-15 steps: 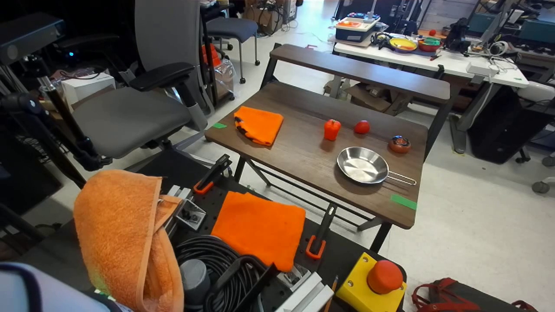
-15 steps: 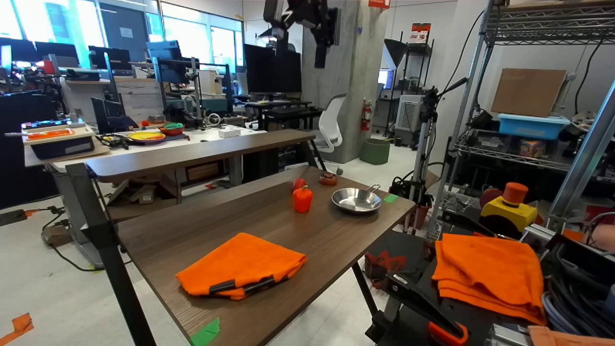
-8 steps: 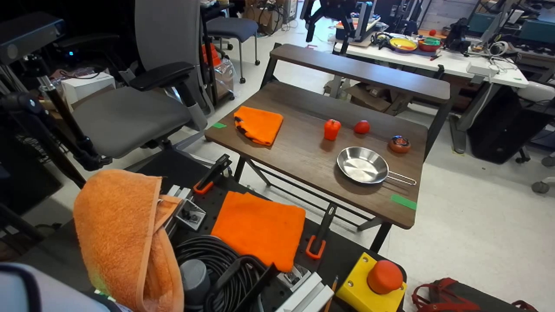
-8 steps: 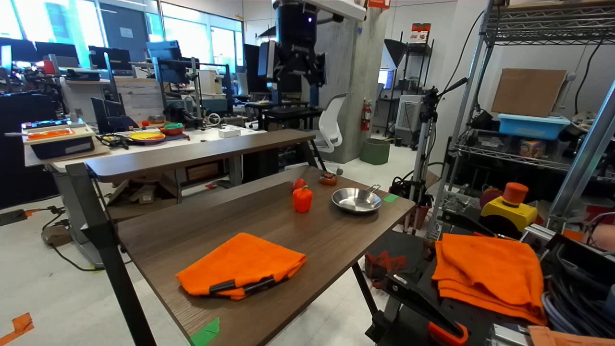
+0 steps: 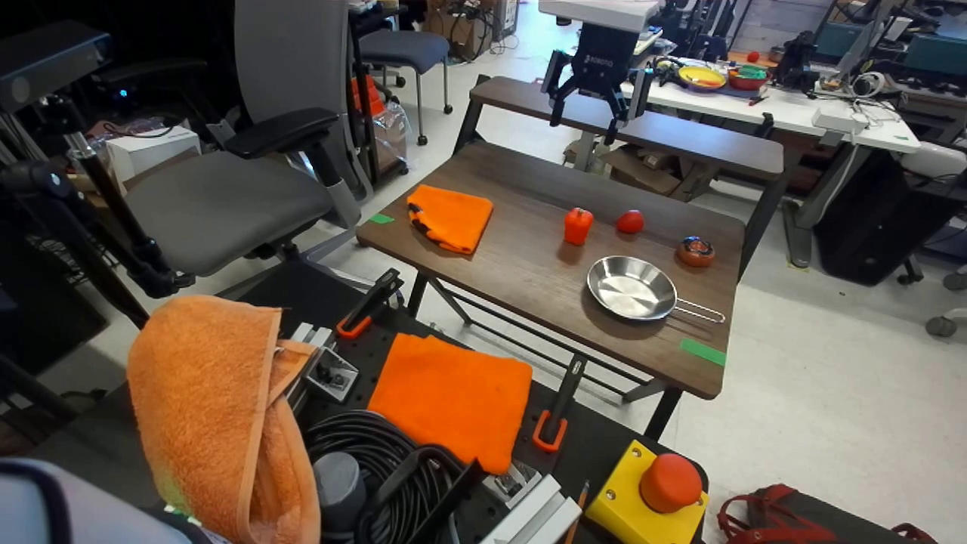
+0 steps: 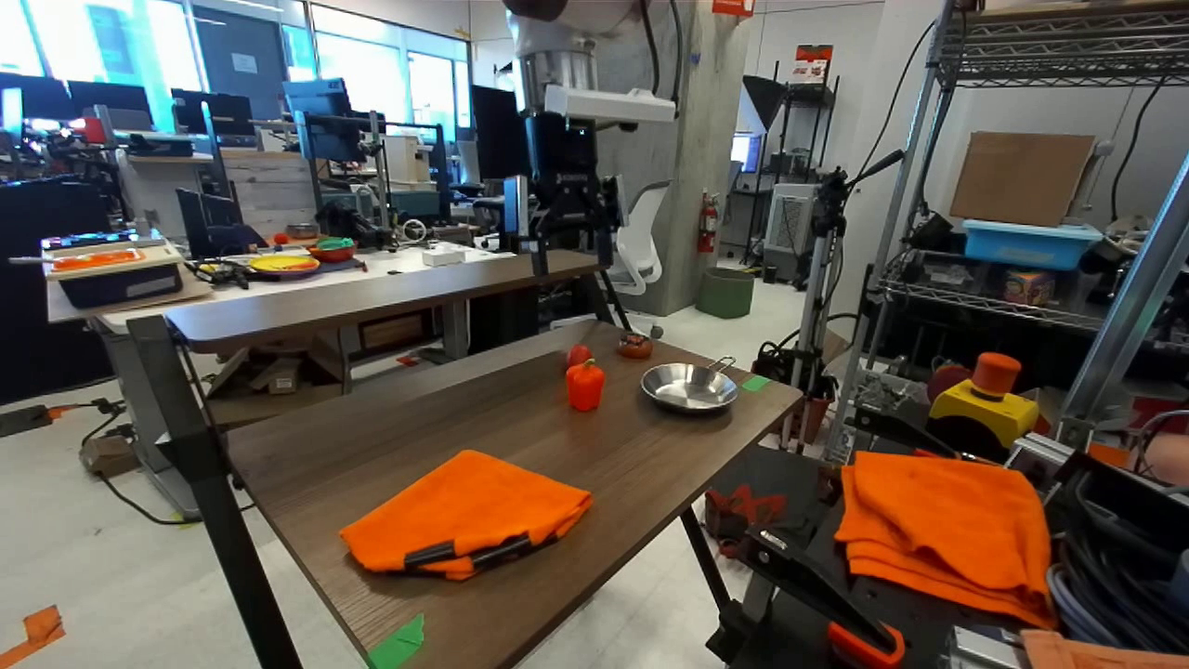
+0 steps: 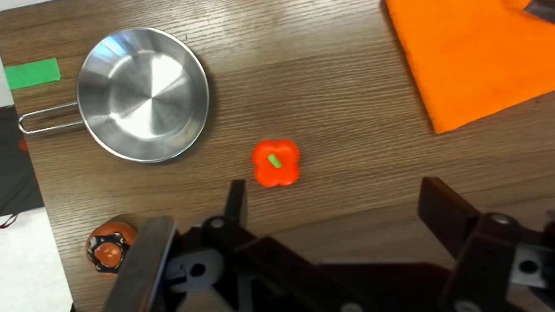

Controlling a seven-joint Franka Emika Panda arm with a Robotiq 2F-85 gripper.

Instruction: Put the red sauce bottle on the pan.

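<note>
The red sauce bottle looks like a small squat bright-red bell pepper. It stands upright on the brown desk in both exterior views. The wrist view shows it from above with a green stem. The shiny silver pan lies near it with nothing in it, also in the wrist view. My gripper hangs well above the desk, fingers down, open and holding nothing. In the wrist view the bottle appears just beyond the left fingertip, apart from it.
A smaller round red item lies beside the bottle; it does not show in the wrist view. A brownish-red object sits by the pan. A folded orange cloth lies at one end of the desk. A raised shelf runs along the back.
My arm and gripper have come down into both exterior views and are lower than before, closer to the desk. The bottle, pan and other objects have not moved.
</note>
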